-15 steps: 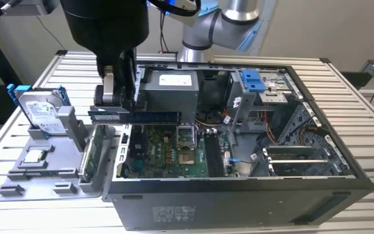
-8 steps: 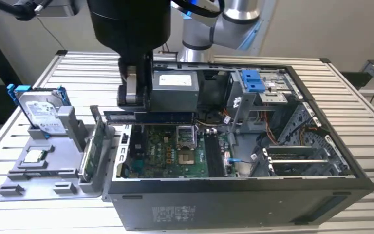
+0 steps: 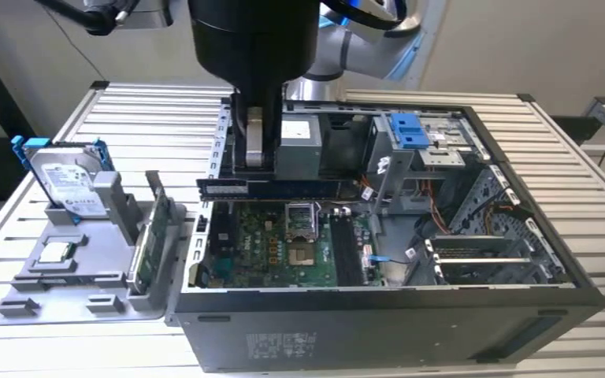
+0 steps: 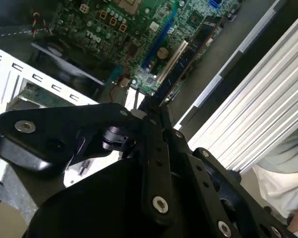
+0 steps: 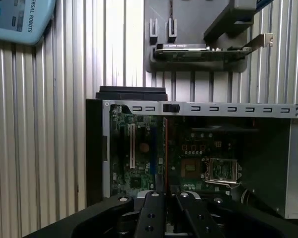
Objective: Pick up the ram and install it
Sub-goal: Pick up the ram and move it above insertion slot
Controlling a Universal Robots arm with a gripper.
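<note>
The ram (image 3: 281,187) is a long dark stick with a pale label. It lies level in the air over the open computer case (image 3: 387,303), above the back edge of the green motherboard (image 3: 271,248). My gripper (image 3: 255,167) comes straight down from the black arm and is shut on the ram a little off its middle, toward the exterior view's left. In the first wrist view the ram (image 5: 165,148) shows edge-on as a thin strip running out from my gripper (image 5: 165,192) over the board. In the second wrist view the gripper (image 4: 151,113) holds the ram (image 4: 188,57) the same way.
Black memory slots (image 3: 345,244) and the processor socket (image 3: 300,253) lie on the board below. A grey fixture (image 3: 66,287) on the exterior view's left holds a silver hard drive (image 3: 66,179), a green card (image 3: 155,240) and a chip (image 3: 56,252). The slatted metal table (image 3: 145,110) surrounds the case.
</note>
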